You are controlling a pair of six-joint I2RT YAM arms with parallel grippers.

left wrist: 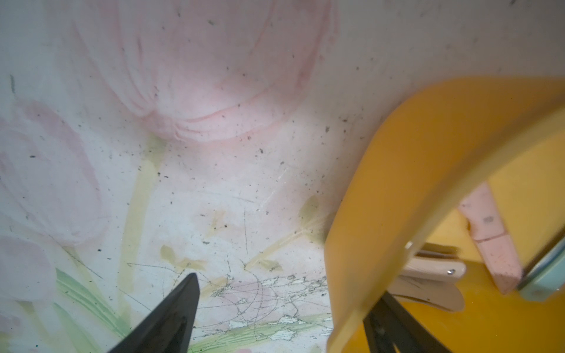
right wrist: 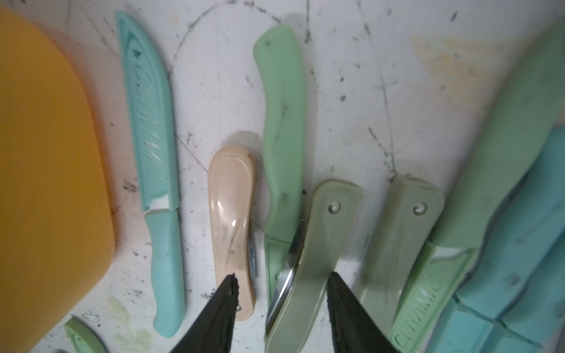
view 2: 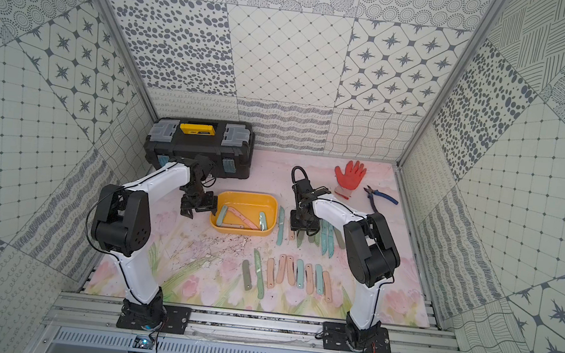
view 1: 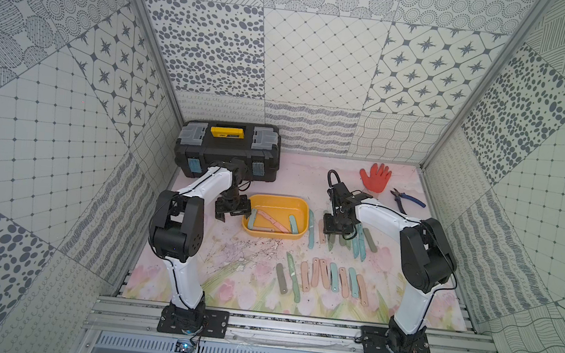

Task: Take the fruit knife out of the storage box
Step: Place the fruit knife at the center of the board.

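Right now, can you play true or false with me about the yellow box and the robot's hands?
1. The storage box has knives in it. True.
2. The black toolbox is open. False: its lid is shut.
3. The red glove is in the storage box. False: it lies on the table by the pliers.
4. The left gripper is open, astride the box's wall. True.
5. The right gripper holds a knife in the air. False: it is open over the olive knife lying on the table.

A robotics lab test cell: patterned panels (view 1: 322, 60) box in a floral tabletop (view 1: 302, 183). The left arm (view 1: 187, 282) and right arm (view 1: 411, 305) are bolted to an aluminium rail (view 1: 293, 330).
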